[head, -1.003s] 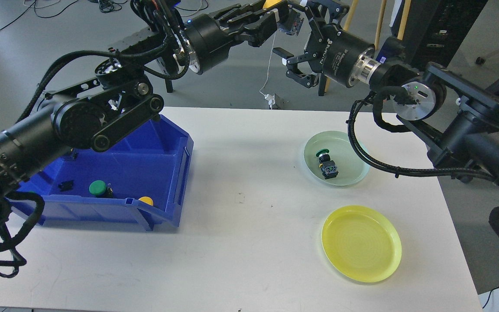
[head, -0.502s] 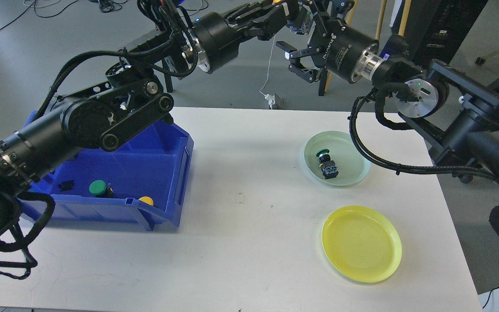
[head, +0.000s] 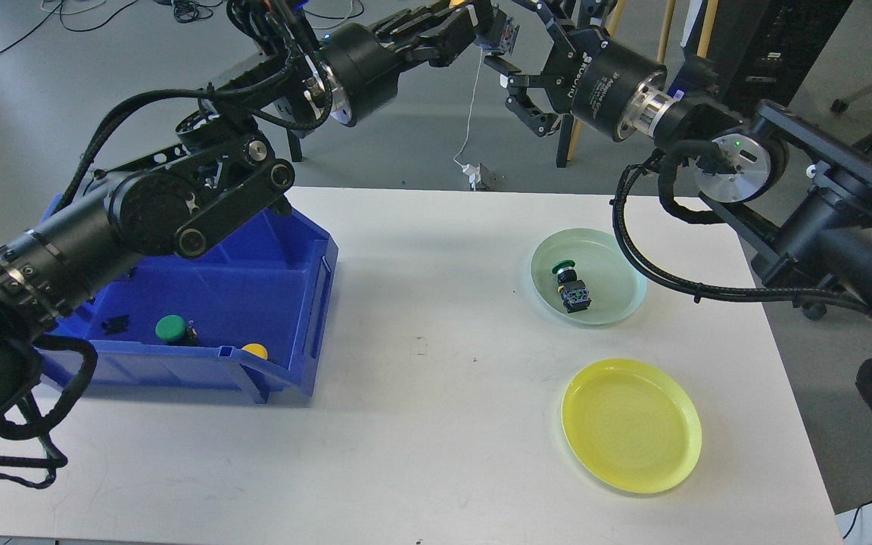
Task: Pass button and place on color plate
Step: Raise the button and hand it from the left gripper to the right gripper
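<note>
My left gripper [head: 485, 30] is held high above the table's far edge, shut on a button [head: 503, 35] with a dark body and a yellow cap that barely shows. My right gripper [head: 515, 64] faces it from the right with its fingers spread open, close to the button but not holding it. A pale green plate [head: 621, 299] at the right holds a green-capped button [head: 568, 284]. A yellow plate [head: 631, 425] lies in front of it with nothing on it.
A blue bin [head: 296, 303] stands at the left of the white table [head: 421, 424]. It holds a green button [head: 170, 327], a yellow button [head: 255, 350] and a small black part [head: 115, 323]. My left arm's thick links hang over the bin.
Both grippers have stayed near the top of the view. The right gripper's open fingers have come closer around the button that the left gripper holds.
</note>
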Tool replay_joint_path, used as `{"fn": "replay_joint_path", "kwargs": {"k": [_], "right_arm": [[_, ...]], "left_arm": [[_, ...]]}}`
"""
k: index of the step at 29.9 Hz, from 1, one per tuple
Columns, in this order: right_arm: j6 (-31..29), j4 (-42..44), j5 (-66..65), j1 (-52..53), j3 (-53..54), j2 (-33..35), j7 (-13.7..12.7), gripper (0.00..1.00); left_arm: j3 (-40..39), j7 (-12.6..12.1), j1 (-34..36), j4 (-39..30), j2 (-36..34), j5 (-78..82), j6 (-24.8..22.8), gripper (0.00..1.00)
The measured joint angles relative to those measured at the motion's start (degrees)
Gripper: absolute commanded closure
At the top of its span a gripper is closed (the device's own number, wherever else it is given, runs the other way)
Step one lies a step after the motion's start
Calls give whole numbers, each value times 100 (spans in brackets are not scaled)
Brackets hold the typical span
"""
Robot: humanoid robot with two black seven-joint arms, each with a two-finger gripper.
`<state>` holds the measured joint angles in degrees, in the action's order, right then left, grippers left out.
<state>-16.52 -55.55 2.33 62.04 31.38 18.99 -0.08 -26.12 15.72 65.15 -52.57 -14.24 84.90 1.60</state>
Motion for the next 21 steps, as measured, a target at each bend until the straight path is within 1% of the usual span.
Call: {"fn": "replay_joint_path", "kwargs": {"k": [4,6,12,21], "right_arm": [[2,10,-9,-9,0,5,-8,44],[6,16,-13,-10,0,7,-9,44],[10,27,-29,-10,-7,-1,-17,51],[10,28,-37,-6,-10,9,-17,70]], "left_arm": [[-1,5,-9,0,29,-48,0,72],[-1,5,-9,-4,34,-98,5,72],[-1,31,-9,-42,35,-129,5,72],[2,47,-4,-71,34,-131,-2,72]]}}
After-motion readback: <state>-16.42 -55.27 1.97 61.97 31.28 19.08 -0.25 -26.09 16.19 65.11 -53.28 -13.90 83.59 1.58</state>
